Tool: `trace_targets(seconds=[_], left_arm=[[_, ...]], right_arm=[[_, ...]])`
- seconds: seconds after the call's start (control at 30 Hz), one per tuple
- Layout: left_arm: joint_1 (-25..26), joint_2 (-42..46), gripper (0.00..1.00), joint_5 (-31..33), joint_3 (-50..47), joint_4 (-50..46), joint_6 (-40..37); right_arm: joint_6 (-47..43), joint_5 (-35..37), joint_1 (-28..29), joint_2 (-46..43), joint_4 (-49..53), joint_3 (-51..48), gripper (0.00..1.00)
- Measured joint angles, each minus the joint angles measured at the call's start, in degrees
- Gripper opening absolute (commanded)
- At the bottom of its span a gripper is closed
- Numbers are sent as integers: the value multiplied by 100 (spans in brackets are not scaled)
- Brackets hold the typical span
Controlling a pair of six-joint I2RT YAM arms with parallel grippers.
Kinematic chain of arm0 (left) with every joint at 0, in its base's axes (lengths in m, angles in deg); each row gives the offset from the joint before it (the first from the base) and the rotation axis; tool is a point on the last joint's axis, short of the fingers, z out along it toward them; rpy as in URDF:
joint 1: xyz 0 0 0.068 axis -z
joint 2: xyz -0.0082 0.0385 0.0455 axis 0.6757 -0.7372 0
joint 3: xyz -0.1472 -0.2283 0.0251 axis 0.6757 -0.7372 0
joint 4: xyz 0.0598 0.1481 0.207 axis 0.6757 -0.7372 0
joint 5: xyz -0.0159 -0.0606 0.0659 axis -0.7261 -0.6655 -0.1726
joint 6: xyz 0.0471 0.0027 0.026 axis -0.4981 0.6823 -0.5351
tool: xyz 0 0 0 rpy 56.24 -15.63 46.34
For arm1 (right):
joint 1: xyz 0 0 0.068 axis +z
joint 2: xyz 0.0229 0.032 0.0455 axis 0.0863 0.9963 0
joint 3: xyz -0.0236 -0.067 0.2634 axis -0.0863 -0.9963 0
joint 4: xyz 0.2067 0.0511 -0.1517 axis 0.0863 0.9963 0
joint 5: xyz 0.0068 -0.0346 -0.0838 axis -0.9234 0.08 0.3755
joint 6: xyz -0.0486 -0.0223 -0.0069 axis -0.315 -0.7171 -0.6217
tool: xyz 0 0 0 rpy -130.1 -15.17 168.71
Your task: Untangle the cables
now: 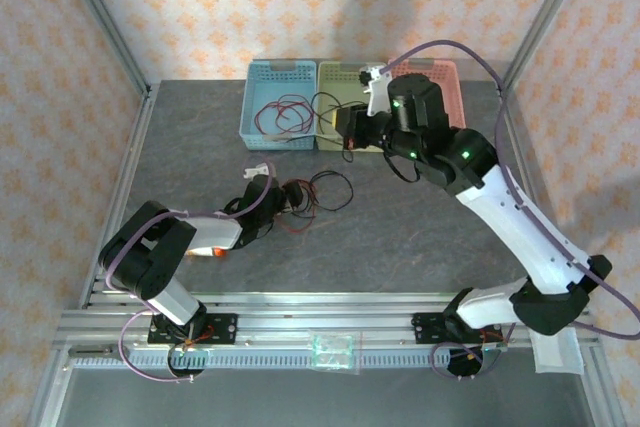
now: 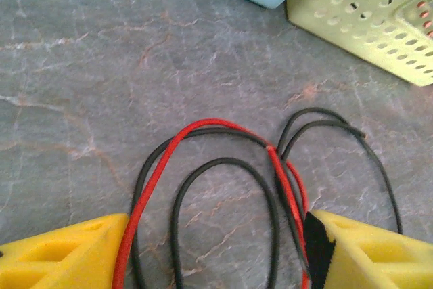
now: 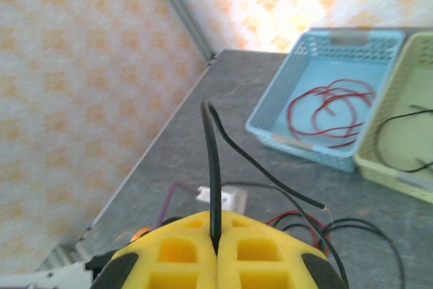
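A tangle of red and black cables [image 1: 312, 192] lies on the grey table. My left gripper [image 1: 288, 197] is at its left side. In the left wrist view this gripper [image 2: 216, 262] is open, its yellow fingers [image 2: 67, 255] straddling a red cable [image 2: 152, 187] and black loops [image 2: 223, 167] on the table. My right gripper [image 1: 347, 132] hovers at the green basket's front edge. It [image 3: 216, 240] is shut on a black cable [image 3: 214, 167], which rises from the pads, bends over, and ends free at a bare tip. The tangle [image 3: 304, 221] lies below it.
Three baskets stand at the back: a blue one [image 1: 252, 107] holding a red cable [image 1: 285, 112], a green one [image 1: 325, 72] holding a black cable [image 1: 328, 102], and a pink one [image 1: 450, 72] behind the right arm. The cage frame posts stand at the table's sides.
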Motion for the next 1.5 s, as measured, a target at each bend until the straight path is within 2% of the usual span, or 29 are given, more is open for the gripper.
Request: trace_targets(seconds=[0.1, 0.17, 0.23, 0.37, 0.47, 0.67, 0.83, 1.0, 1.2, 1.5], left_arm=[[33, 55, 73, 4, -9, -66, -20], [146, 201, 90, 50, -4, -229, -81], [317, 369, 99, 195, 11, -455, -127], [614, 780, 99, 483, 94, -1126, -164], [627, 1204, 99, 761, 105, -1690, -166], [627, 2258, 99, 1445, 280, -2782, -275], [588, 2699, 99, 1749, 678, -3307, -645], [341, 2848, 99, 1665, 1036, -3407, -1049], [103, 2811, 99, 1209, 1220, -3051, -1259], [-17, 1679, 99, 446, 1556, -2031, -1270]], right_arm=[[-35, 505, 0, -39, 55, -2, 0], [-33, 868, -4, -66, 59, -26, 0], [-33, 1178, -11, -131, 46, -122, 0], [-26, 1683, -15, -271, -2, -385, 0], [-4, 1941, -15, -273, -129, -544, 0], [105, 2216, -52, -153, -334, -675, 0], [225, 2247, -205, 107, -535, -684, 0], [319, 2240, -450, 533, -704, -684, 0], [337, 2190, -715, 1062, -977, -684, 0], [310, 1945, -1298, 2214, -1335, -330, 0]])
